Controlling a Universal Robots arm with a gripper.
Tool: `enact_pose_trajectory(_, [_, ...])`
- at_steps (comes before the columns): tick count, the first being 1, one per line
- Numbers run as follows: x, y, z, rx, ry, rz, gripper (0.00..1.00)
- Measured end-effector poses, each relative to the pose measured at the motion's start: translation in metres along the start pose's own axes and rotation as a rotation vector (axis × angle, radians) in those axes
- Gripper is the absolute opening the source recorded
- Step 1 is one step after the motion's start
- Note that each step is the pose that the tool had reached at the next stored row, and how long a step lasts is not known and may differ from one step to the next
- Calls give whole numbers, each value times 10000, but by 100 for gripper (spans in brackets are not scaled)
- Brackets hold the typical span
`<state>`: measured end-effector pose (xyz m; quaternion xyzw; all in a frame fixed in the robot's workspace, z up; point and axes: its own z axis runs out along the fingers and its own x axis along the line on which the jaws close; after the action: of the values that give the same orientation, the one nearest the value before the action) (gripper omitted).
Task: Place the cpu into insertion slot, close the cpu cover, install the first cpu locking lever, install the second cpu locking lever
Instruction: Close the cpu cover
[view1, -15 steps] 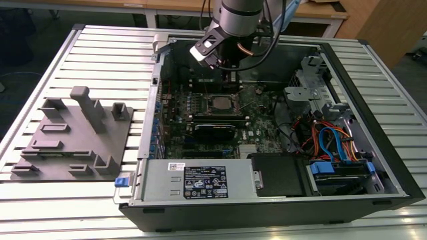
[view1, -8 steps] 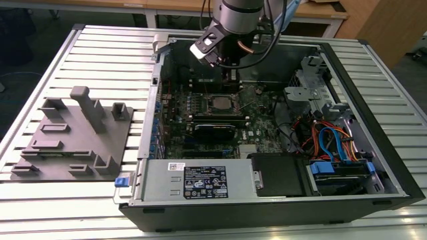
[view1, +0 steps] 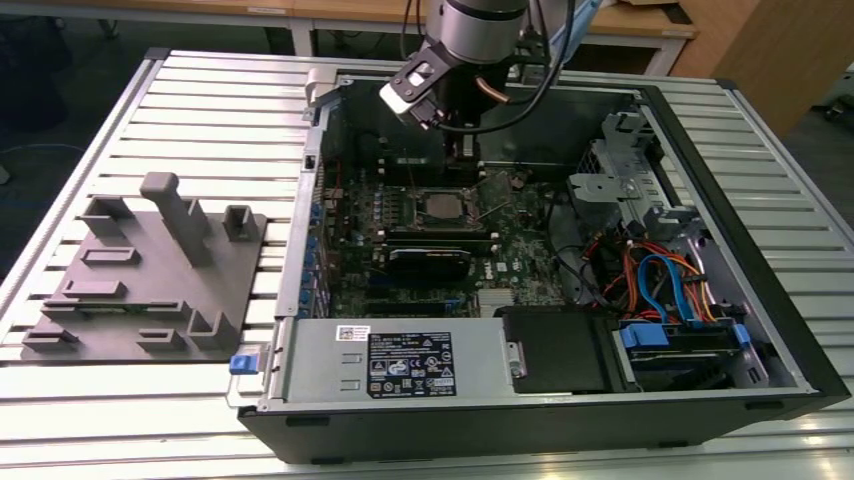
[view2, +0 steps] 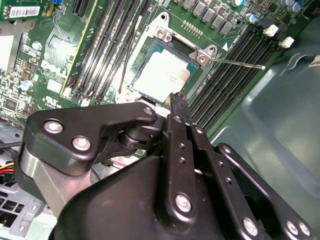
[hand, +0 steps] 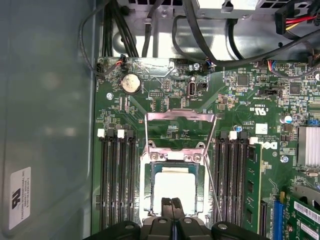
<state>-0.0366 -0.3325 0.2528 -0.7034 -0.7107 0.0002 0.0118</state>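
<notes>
The cpu (hand: 175, 187) lies flat in the insertion slot (hand: 148, 192), its dull silvery top facing up; it also shows in the second wrist view (view2: 162, 75) and the exterior view (view1: 441, 205). The cpu cover (hand: 180, 116) is swung open beyond the slot, with green board visible through its window. Two thin wire levers (hand: 215, 170) (view2: 240, 63) stand free beside the slot. My gripper (hand: 172, 202) hovers just over the near edge of the cpu, fingertips pressed together with nothing between them. In the exterior view the gripper (view1: 462, 160) hangs inside the case above the board.
Long black memory slots (hand: 117, 180) flank the socket on both sides. The case's grey wall (hand: 45, 125) runs close alongside. Cables (view1: 667, 290) and a drive cage fill the exterior view's right. A grey fixture plate (view1: 134, 280) lies outside the case on the slatted table.
</notes>
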Motion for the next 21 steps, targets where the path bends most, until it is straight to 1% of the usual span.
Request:
enact_pose_trajectory(2, [1, -1, -45, 1, -2, 0, 10])
enact_pose_trajectory(17, [0, 28, -45, -5, -2, 0, 10])
enact_pose_trajectory(21, [1, 28, -92, -17, -3, -1, 10])
